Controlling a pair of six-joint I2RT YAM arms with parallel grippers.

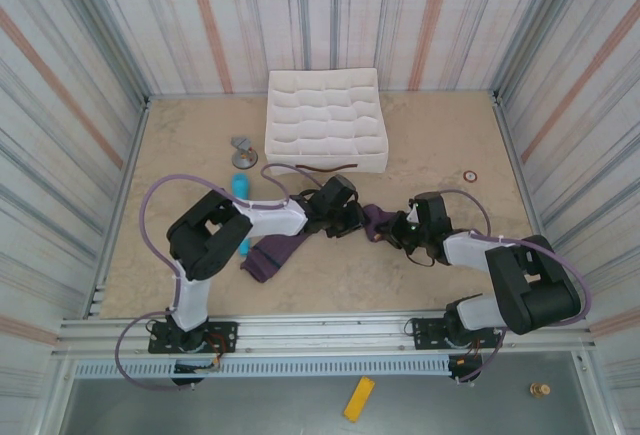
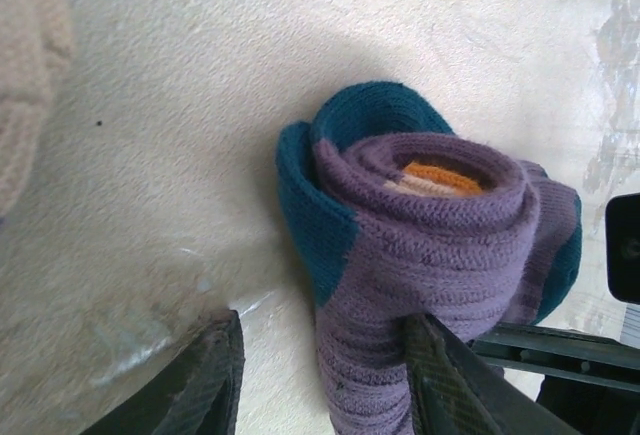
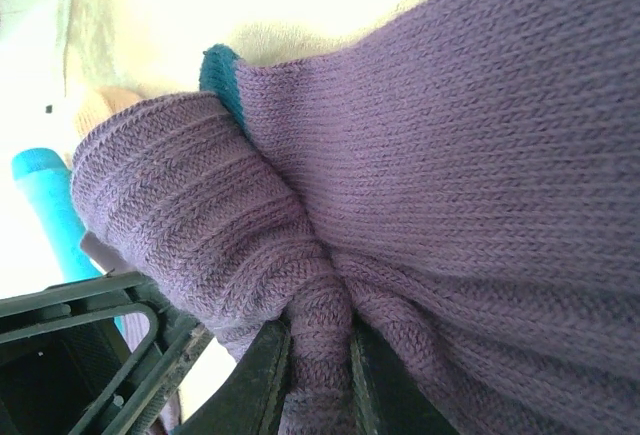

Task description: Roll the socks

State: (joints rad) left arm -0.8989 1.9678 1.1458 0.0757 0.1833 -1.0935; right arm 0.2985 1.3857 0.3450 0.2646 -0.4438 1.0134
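The purple socks [image 1: 268,255] lie mid-table, one end trailing flat to the left, the other wound into a roll [image 1: 375,220] between the two grippers. In the left wrist view the roll [image 2: 430,225] shows a teal toe outside and an orange band in its core. My left gripper [image 2: 325,365] is open around the sock below the roll: the right finger [image 2: 445,385] touches the knit and the left finger [image 2: 200,385] stands apart on the table. My right gripper [image 3: 320,355] is shut on a pinched fold of purple sock [image 3: 450,155].
A white compartment tray [image 1: 325,120] stands at the back centre, a dark strap [image 1: 320,166] along its front. A light blue cylinder [image 1: 241,187] lies by the left arm. A grey object [image 1: 243,150] and a small red ring [image 1: 469,176] sit further off.
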